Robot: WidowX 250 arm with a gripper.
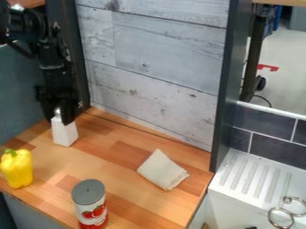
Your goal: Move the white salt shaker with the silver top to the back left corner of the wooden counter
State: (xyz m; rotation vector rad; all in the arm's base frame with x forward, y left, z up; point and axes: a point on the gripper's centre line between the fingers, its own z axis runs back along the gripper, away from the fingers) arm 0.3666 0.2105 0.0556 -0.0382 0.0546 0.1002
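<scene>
White tapered block (64, 133) at pincer (58, 118)

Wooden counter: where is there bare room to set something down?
The widest bare patch of counter lies between the white block, can and cloth. Another lies between can, cloth and front right edge. A strip runs behind the cloth, along the plank wall. Crowded: the left side, with pepper, block and end effector.
</scene>
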